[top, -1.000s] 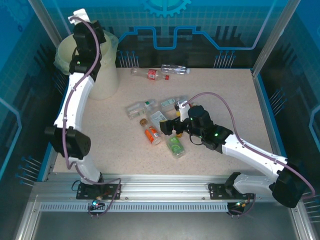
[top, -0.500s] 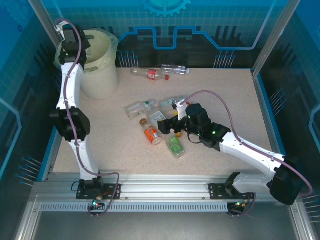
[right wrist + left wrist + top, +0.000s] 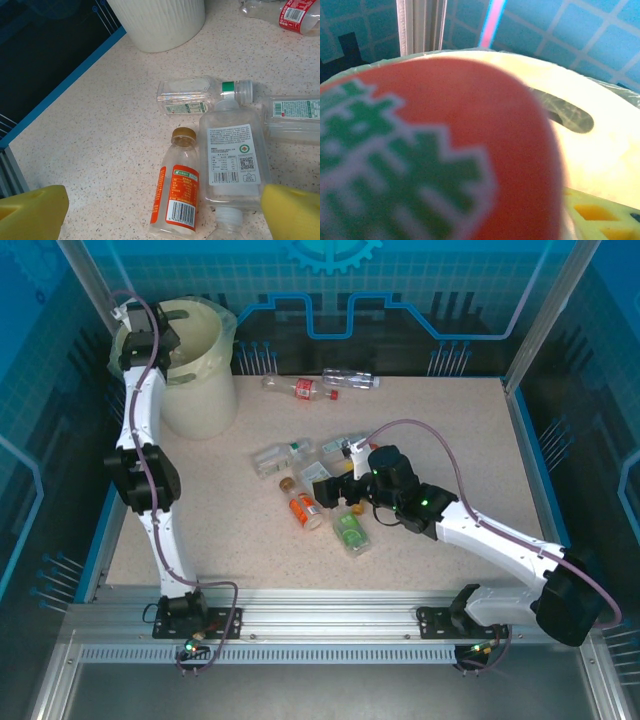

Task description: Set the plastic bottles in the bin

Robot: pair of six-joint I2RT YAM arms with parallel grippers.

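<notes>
**Left gripper at the bin rim; right gripper over the bottle cluster.**

The left gripper (image 3: 140, 343) sits at the left rim of the cream bin (image 3: 205, 390), which stands at the far-left corner of the table. A red-and-green-labelled bottle (image 3: 435, 150) crowds its wrist camera, so its finger state cannot be told. The right gripper (image 3: 332, 490) has its yellow fingertips (image 3: 30, 212) spread wide. They straddle an orange-labelled bottle (image 3: 176, 195) and a clear white-labelled bottle (image 3: 232, 160) lying side by side. A green-collared bottle (image 3: 200, 95) lies beyond these, and a green bottle (image 3: 350, 532) lies nearer the arms. The speckled beige table (image 3: 450, 430) is enclosed by blue panel walls (image 3: 420, 280). The bin's contents cannot be told.
</notes>
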